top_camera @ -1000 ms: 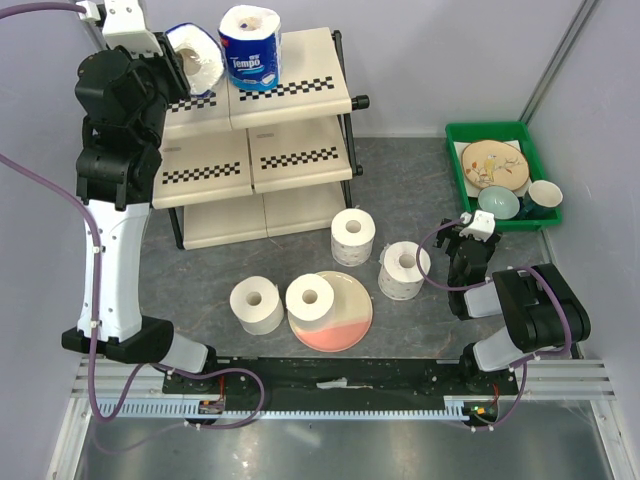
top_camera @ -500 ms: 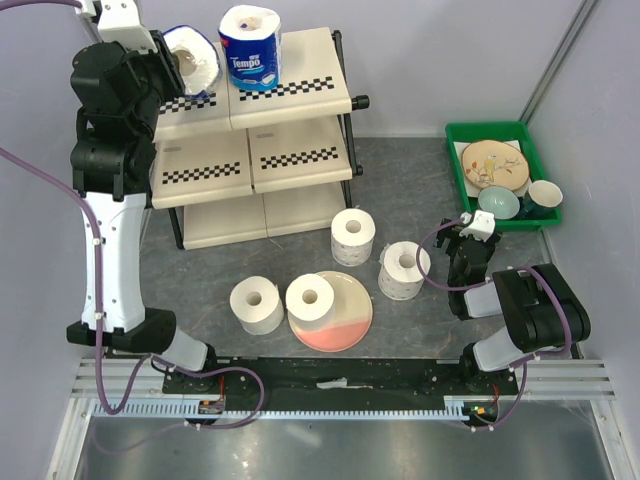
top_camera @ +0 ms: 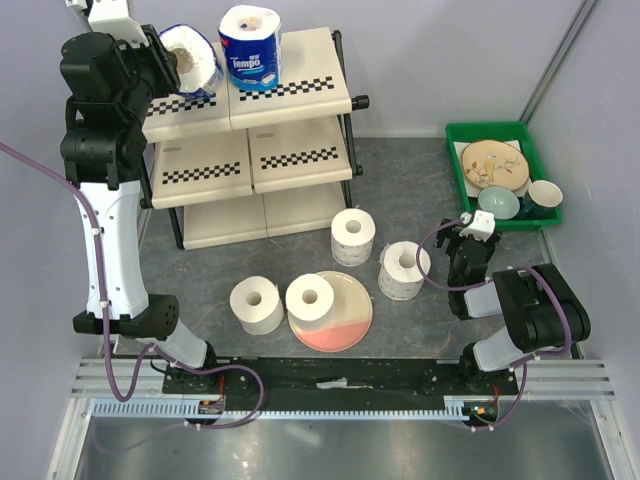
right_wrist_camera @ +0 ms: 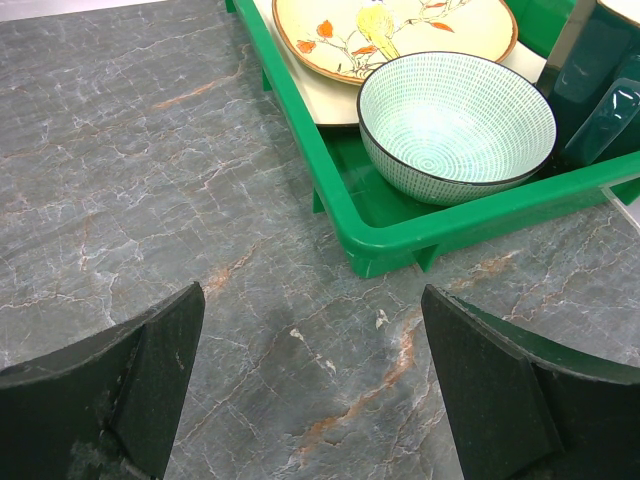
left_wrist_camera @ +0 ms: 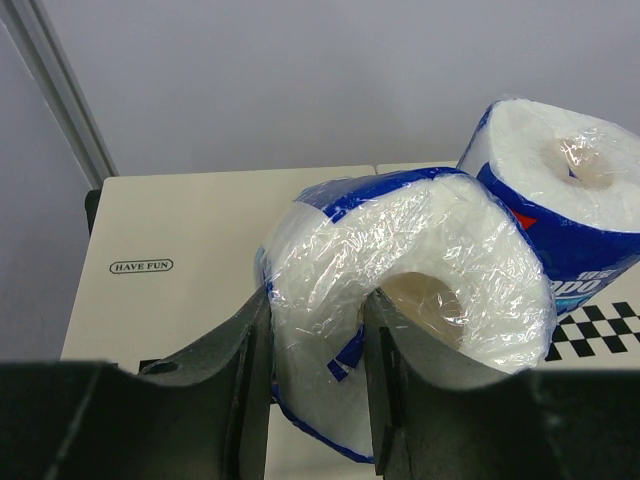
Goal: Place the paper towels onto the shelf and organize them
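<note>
Holding a blue-wrapped white paper roll (left_wrist_camera: 420, 250) clenched in the left gripper (left_wrist_camera: 315, 340) over the top tier of the cream, checker-edged shelf (left_wrist_camera: 190, 220), with right gripper (right_wrist_camera: 310, 330) spread wide, empty, near the green plastic tray (right_wrist_camera: 400, 240).

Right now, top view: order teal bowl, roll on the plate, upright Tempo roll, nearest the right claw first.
1. teal bowl, in the green tray
2. roll on the pink plate, front centre
3. upright Tempo roll, shelf top, far left

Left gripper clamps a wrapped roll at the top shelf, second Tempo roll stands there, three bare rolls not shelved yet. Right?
Wrong count: four bare rolls, not three, one standing on the pink plate. The top view shows it; rest holds.
</note>
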`<state>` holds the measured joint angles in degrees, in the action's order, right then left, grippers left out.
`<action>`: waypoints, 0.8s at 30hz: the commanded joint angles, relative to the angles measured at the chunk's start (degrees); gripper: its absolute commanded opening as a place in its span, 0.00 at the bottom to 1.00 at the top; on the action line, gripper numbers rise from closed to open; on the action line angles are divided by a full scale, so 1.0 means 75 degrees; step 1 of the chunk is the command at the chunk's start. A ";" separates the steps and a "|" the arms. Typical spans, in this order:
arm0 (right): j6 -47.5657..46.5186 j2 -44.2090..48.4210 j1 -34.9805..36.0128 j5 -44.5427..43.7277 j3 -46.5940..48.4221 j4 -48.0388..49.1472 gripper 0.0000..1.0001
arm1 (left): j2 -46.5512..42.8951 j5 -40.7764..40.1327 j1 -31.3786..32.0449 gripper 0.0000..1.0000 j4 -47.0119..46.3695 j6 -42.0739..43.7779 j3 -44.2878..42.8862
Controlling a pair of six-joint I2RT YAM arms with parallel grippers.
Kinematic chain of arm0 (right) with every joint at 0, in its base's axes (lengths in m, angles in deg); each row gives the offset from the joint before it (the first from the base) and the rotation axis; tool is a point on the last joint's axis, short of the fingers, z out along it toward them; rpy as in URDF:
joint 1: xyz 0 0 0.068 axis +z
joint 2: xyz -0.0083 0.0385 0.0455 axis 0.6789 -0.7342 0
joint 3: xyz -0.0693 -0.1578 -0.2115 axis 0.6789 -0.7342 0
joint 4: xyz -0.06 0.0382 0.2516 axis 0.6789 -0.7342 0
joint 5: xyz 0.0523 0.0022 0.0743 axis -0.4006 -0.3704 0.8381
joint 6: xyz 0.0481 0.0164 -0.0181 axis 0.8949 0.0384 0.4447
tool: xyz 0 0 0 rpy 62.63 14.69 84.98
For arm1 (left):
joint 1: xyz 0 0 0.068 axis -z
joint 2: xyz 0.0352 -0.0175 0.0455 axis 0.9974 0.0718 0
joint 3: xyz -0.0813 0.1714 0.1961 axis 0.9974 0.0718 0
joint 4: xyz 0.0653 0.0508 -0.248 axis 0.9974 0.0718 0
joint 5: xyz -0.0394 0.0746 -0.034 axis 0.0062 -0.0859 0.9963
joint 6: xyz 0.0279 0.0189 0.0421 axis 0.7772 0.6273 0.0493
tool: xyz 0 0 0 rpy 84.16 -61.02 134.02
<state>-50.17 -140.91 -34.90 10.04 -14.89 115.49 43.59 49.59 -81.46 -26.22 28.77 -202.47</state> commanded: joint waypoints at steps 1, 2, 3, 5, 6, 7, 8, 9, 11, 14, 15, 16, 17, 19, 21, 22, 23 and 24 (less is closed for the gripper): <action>-0.0011 0.0016 -0.0016 0.0031 0.0107 0.0246 0.98 | -0.0101 0.0337 -0.0063 0.38 -0.0125 -0.0303 -0.0338; -0.0011 0.0016 -0.0005 0.0030 0.0095 0.0246 0.98 | -0.0089 0.0361 -0.0063 0.38 -0.0125 -0.0303 -0.0338; -0.0011 0.0016 -0.0016 0.0030 0.0107 0.0246 0.98 | -0.0101 0.0384 -0.0063 0.38 -0.0114 -0.0303 -0.0338; -0.0011 0.0016 -0.0005 0.0030 0.0095 0.0246 0.98 | -0.0113 0.0431 -0.0075 0.38 -0.0079 -0.0326 -0.0349; -0.0011 0.0016 -0.0005 0.0042 0.0095 0.0246 0.98 | -0.0124 0.0466 -0.0075 0.38 -0.0090 -0.0338 -0.0350; -0.0011 0.0016 -0.0016 0.0042 0.0095 0.0246 0.98 | -0.0148 0.0466 -0.0075 0.38 -0.0102 -0.0338 -0.0350; 0.0000 0.0016 -0.0016 0.0031 0.0107 0.0246 0.98 | -0.0148 0.0466 -0.0086 0.38 -0.0079 -0.0338 -0.0373; 0.0000 0.0016 -0.0005 0.0030 0.0095 0.0246 0.98 | -0.0159 0.0432 -0.0086 0.38 -0.0078 -0.0327 -0.0385; -0.0011 0.0016 -0.0016 0.0030 0.0095 0.0246 0.98 | -0.0136 0.0419 -0.0086 0.39 -0.0090 -0.0303 -0.0385; -0.0011 0.0016 -0.0016 0.0031 0.0095 0.0246 0.98 | -0.0101 0.0431 -0.0098 0.39 -0.0079 -0.0291 -0.0338; -0.0011 0.0016 -0.0005 0.0030 0.0095 0.0246 0.98 | -0.0101 0.0443 -0.0098 0.40 -0.0055 -0.0291 -0.0338; -0.0011 0.0016 -0.0005 0.0030 0.0095 0.0246 0.98 | -0.0089 0.0454 -0.0098 0.42 -0.0043 -0.0291 -0.0326; -0.0011 0.0016 -0.0016 0.0030 0.0107 0.0246 0.98 | -0.0089 0.0466 -0.0098 0.44 -0.0032 -0.0291 -0.0303; -0.0011 0.0016 -0.0017 0.0042 0.0095 0.0246 0.98 | -0.0077 0.0466 -0.0098 0.48 -0.0043 -0.0280 -0.0279; -0.0011 0.0016 -0.0016 0.0031 0.0095 0.0258 0.98 | -0.0089 0.0466 -0.0098 0.54 -0.0043 -0.0268 -0.0233; -0.0011 0.0016 -0.0016 0.0030 0.0095 0.0246 0.98 | -0.0078 0.0466 -0.0110 0.56 -0.0032 -0.0245 -0.0232; -0.0011 0.0016 -0.0016 0.0030 0.0107 0.0258 0.98 | -0.0077 0.0455 -0.0110 0.59 -0.0043 -0.0233 -0.0198; -0.0023 0.0027 -0.0005 0.0030 0.0095 0.0246 0.98 | -0.0077 0.0431 -0.0110 0.61 -0.0043 -0.0198 -0.0197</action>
<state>-50.17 -140.91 -34.88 10.04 -14.89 115.49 43.59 51.51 -81.74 -25.67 28.05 -202.85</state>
